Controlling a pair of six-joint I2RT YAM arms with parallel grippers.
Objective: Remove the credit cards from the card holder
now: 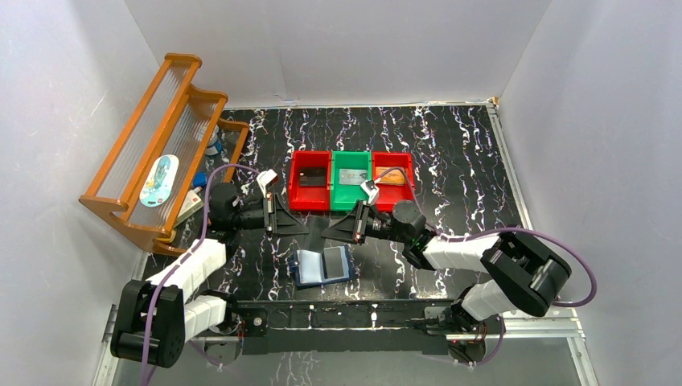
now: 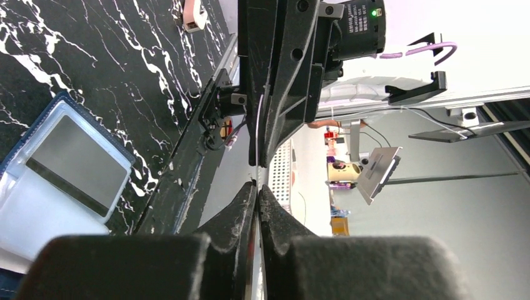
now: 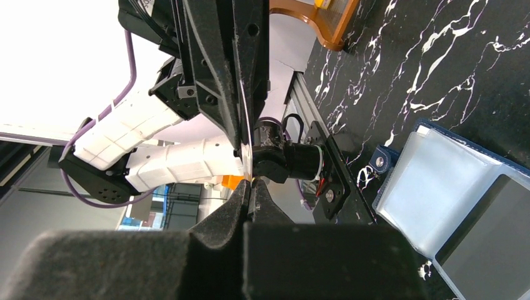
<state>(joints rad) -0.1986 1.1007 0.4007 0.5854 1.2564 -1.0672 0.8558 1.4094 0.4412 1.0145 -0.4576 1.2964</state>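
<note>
Both claws pinch one thin plastic credit card point(image 2: 257, 137) above the open holder.
The left claw point(image 2: 257, 192) and the right claw point(image 3: 248, 186) face each other tip to tip, each narrowed onto the card. The card shows edge-on in both wrist views, its long line running from one claw to the other. Below them, the navy-blue folding card holder point(image 1: 310, 268) lies open and flat on the black white-veined counter point(image 1: 450, 161), its long axis roughly left-right. A dark grey striped card point(image 1: 336, 261) sits in its right-hand clear sleeve.
</note>
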